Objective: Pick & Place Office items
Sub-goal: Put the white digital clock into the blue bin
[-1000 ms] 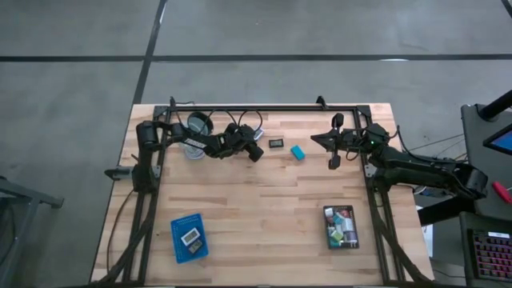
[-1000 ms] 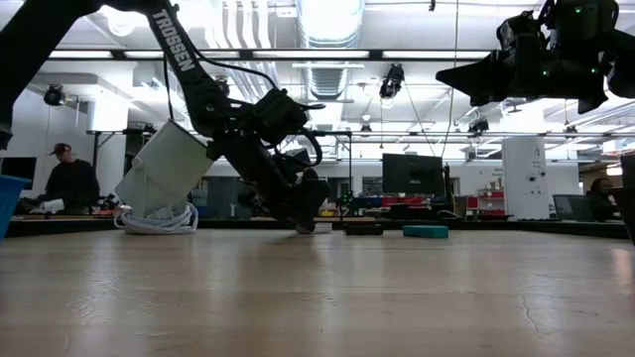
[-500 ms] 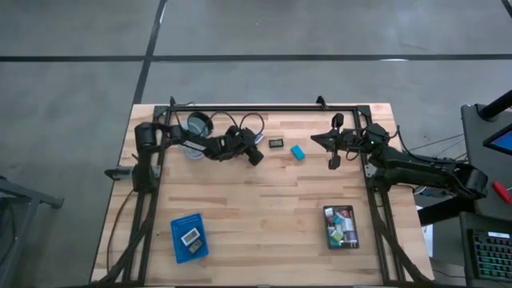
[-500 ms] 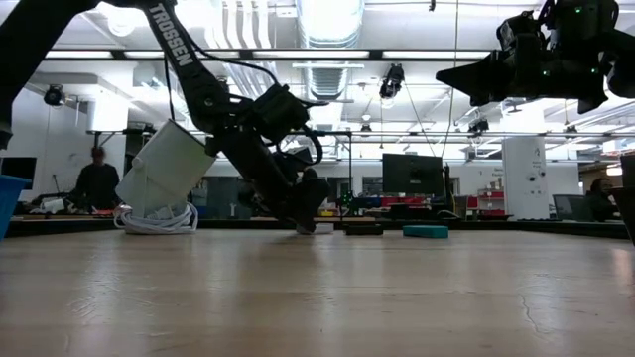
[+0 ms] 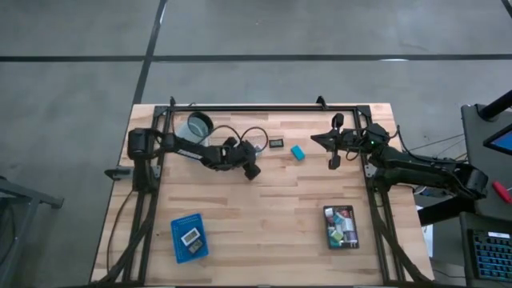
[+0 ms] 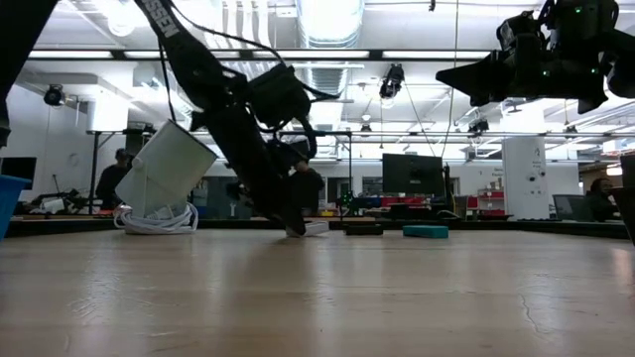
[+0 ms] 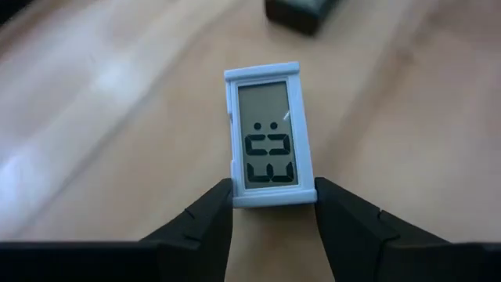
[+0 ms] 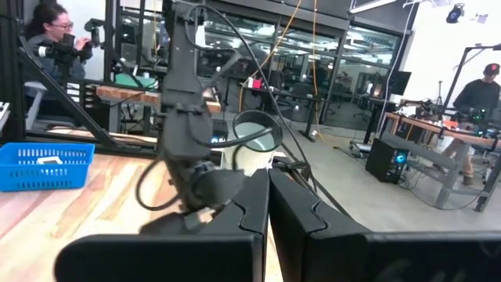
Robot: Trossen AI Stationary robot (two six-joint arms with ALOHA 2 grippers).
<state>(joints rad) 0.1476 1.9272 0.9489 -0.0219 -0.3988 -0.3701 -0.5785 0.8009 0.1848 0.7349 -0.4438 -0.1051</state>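
Your left gripper (image 7: 273,205) pinches the white display (image 7: 270,135) by its lower edge. It looks light, rigid and slick, so keep the grip low. Your right gripper (image 5: 334,162), upper right in the high view, is closed and empty.

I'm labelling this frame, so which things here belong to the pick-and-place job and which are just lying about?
Job:
white display piece, between the left end effector's fingers
teal block
flat dark rectangle
blue tray
black tray

Lying about:
round cup
right end effector, waiting above the table
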